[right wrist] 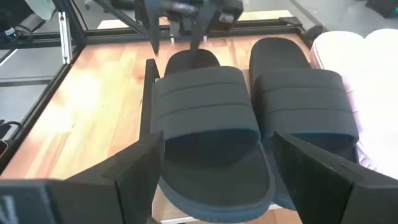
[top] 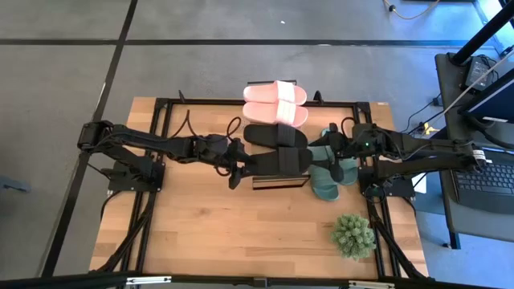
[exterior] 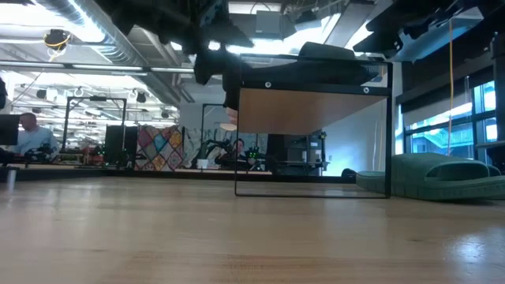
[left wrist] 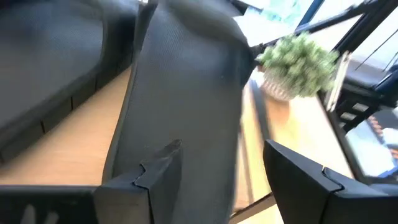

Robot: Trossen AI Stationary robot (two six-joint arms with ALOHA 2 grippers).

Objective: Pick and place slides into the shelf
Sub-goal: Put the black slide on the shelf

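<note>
Straddling the black slide (top: 283,159) atop the shelf (top: 279,182), the left gripper (top: 241,166) and right gripper (top: 331,148), both spread, square it; its mate (top: 275,134) lies just beyond.

a robotics lab: exposed ceiling ducts (exterior: 95,39), equipment benches (exterior: 118,146), a seated person (exterior: 28,134).

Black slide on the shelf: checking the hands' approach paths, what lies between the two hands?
In the high view, only that black slide on the shelf lies between the left hand and right hand.
</note>
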